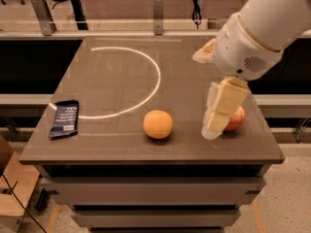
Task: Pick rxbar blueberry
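While the white arm (262, 28) reaches in from the upper right of the camera view, the gripper (215, 126) hangs over the right part of the table (112, 72), pointing down and slightly left, with its tip well above the tabletop. Grip state: open. Nothing is seen held.

Red apple (236, 120): right side of the table, near the front edge. It is partly hidden behind the gripper, and whether they touch cannot be told.

Orange (157, 124): near the front edge, roughly mid-table, left of the gripper and apart from it.

Rxbar blueberry (63, 119): lies flat at the far left of the table, near the left edge. The dark blue wrapper has white print facing up, and its long side runs roughly front to back. It is well apart from the gripper, with the orange between the two.

White arc (154, 79): marked on the tabletop, curving from the back left round to the left side and ending just beside the bar's upper end.

Drawer fronts (150, 191) are visible below the tabletop. A light grey rail with metal brackets (158, 13) runs behind the table.
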